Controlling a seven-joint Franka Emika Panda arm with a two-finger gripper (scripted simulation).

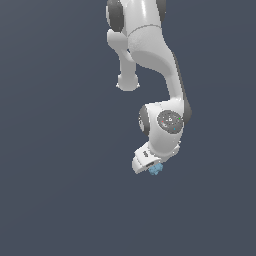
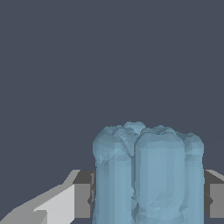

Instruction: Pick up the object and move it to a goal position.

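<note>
Looking at the gripper (image 1: 153, 169) first: it's closed around the object (image 1: 155, 170), a tiny light-blue ribbed stub that pokes out just below the white hand in the exterior view. The wrist view backs this up, with the object (image 2: 148, 175) filling the space between the two dark finger pads (image 2: 83, 199), one pressed against each side, so the jaws are only as far apart as the block is wide. The block itself looks like a bunch of rounded lobes fused together, standing upright between the fingers.

Going outward from the gripper, the white arm (image 1: 150, 55) rises above it, bends at a rounded wrist joint with a grey disc on it, then climbs out of the picture. Everything around the gripper is plain dark blue-grey background (image 1: 60, 150), and I honestly can't tell whether the object touches any surface.
</note>
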